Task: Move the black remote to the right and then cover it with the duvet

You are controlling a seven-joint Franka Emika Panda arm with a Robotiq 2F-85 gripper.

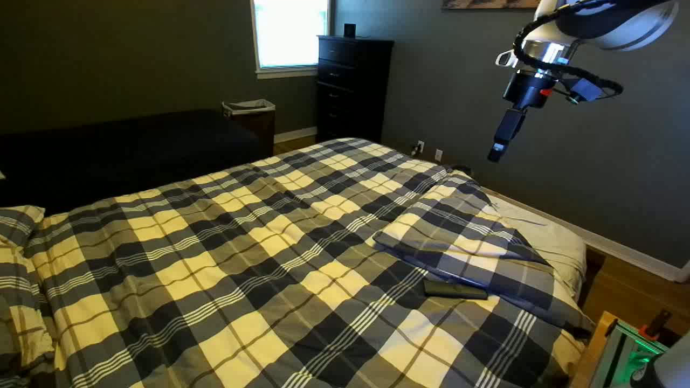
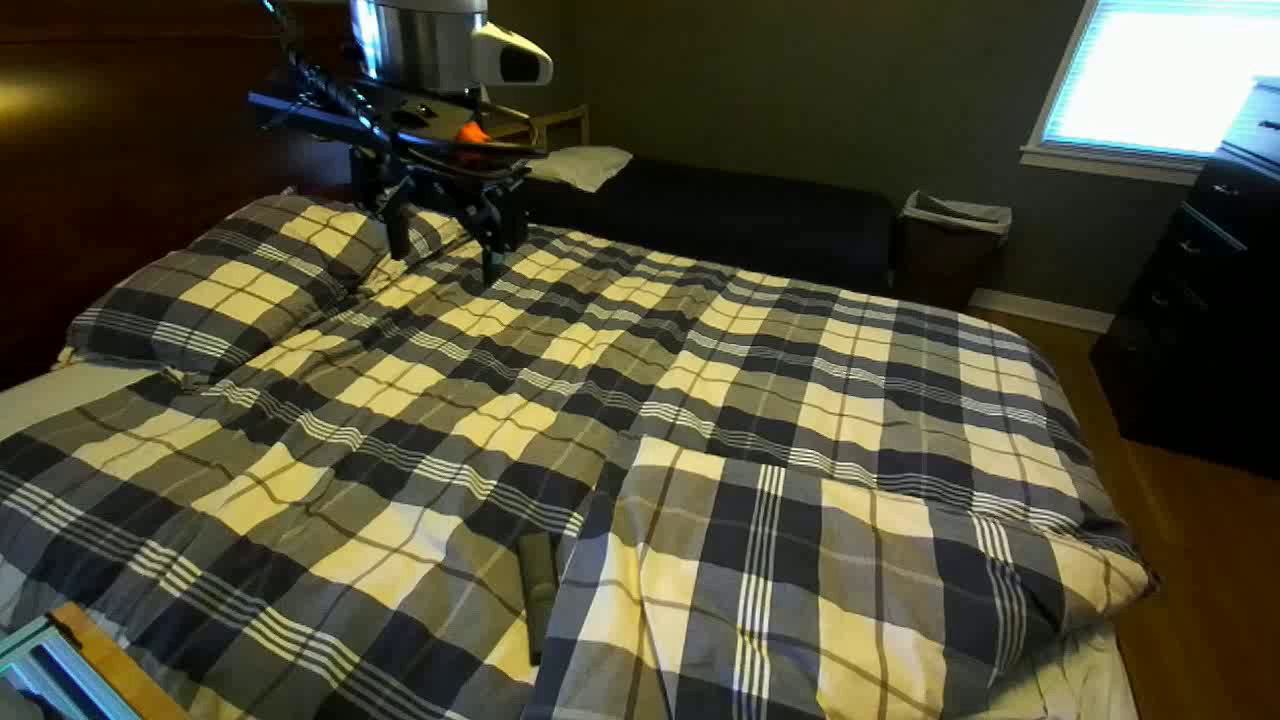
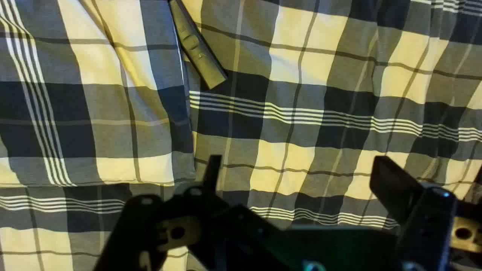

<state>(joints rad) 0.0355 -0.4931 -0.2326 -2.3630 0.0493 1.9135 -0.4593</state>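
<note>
The black remote [image 1: 455,290] lies flat and uncovered on the duvet [image 1: 259,253], right beside the edge of a folded-over flap. It also shows in an exterior view [image 2: 538,598] and at the upper left of the wrist view [image 3: 197,49]. The plaid duvet [image 2: 620,400] spreads over the bed. Its folded flap [image 2: 780,590] also shows in the wrist view [image 3: 86,94]. My gripper [image 1: 495,155] hangs in the air well above the bed. In an exterior view [image 2: 447,258] and the wrist view [image 3: 297,163] its fingers are wide apart with nothing between them.
Plaid pillows [image 2: 230,290] lie at the head of the bed. A dark couch-like piece [image 1: 129,151], a laundry bin [image 1: 250,116] and a dark dresser [image 1: 353,86] stand beyond it. A wooden-edged robot base [image 1: 609,345] stands at the bedside. Pale sheet [image 1: 555,231] shows beyond the flap.
</note>
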